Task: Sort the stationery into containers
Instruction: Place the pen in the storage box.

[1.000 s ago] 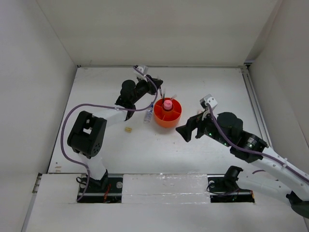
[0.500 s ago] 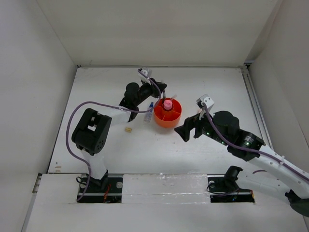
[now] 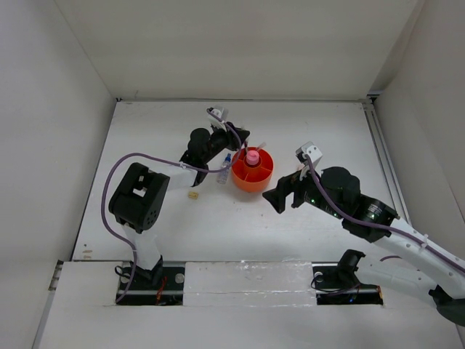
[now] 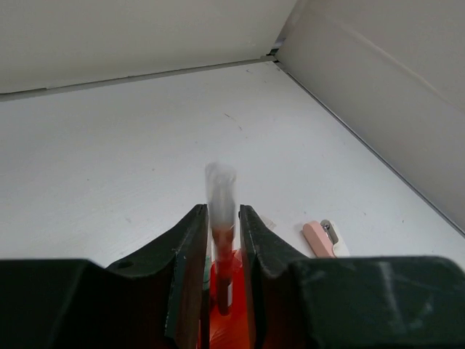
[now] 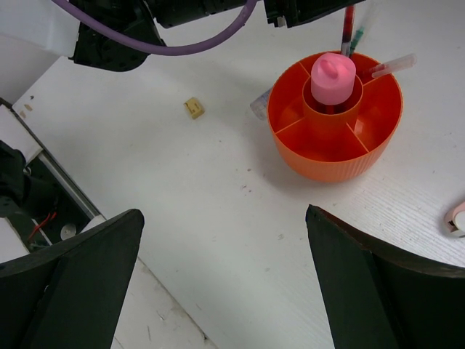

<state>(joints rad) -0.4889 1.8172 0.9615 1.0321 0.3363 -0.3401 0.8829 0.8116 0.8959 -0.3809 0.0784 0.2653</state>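
Observation:
The round orange organiser [image 3: 256, 177] stands mid-table, also in the right wrist view [image 5: 330, 149]. A pink tube [image 3: 252, 156] stands in its central cup [image 5: 333, 75]. My left gripper [image 3: 240, 137] is letting go of a thin red pen [image 4: 220, 185], upright at the organiser's far-left rim [image 4: 231, 313]; the pen also shows in the right wrist view [image 5: 347, 33]. A clear-ended pen [image 5: 389, 66] leans in an outer compartment. The clear blue-capped bottle [image 3: 226, 167] lies left of the organiser. A small yellow eraser [image 3: 193, 194] lies further left [image 5: 193, 108]. My right gripper [image 3: 279, 198] is open and empty [image 5: 225, 280].
A pink and white eraser [image 4: 324, 238] lies on the table right of the organiser, and shows at the right edge of the right wrist view [image 5: 458, 217]. White walls close in the table at the back and sides. The left arm's purple cable [image 3: 145, 160] loops over the left side.
My left gripper has moved a little right and nearer the organiser with the red pen. The bottle has stayed in place. My right gripper has edged left.

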